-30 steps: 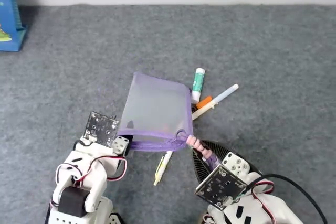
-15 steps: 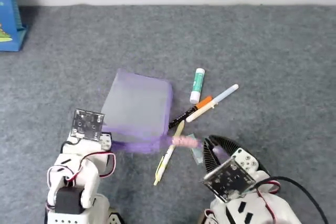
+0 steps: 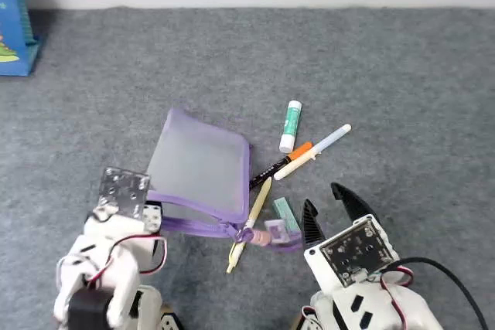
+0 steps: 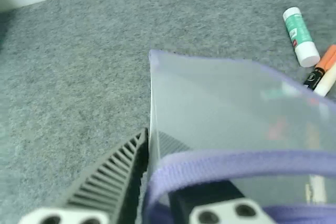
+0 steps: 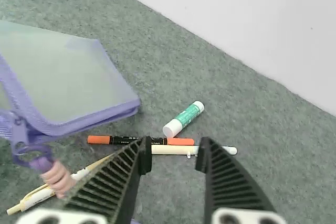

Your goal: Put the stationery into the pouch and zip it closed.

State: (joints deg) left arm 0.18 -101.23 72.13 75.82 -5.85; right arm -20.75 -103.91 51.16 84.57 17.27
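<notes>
Held above the grey table (image 3: 402, 98): one pouch (image 3: 199, 171), near edge clamped in the left gripper (image 3: 157, 216); loose on the table, one glue stick (image 3: 291, 125), one orange-capped marker (image 3: 280, 163), one white pen (image 3: 313, 152), one yellow pen (image 3: 249, 226), one green eraser (image 3: 285, 216); right gripper (image 3: 322, 197) nearby, jaws apart, empty.

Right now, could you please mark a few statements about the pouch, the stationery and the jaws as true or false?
1. The left jaws are shut on the pouch. True.
2. The right jaws hold the glue stick. False: they are open and empty, and the glue stick lies on the carpet.
3. The orange marker is inside the pouch. False: it lies on the carpet beside it.
4. A blue object stands at the far left corner of the carpet. True.
</notes>
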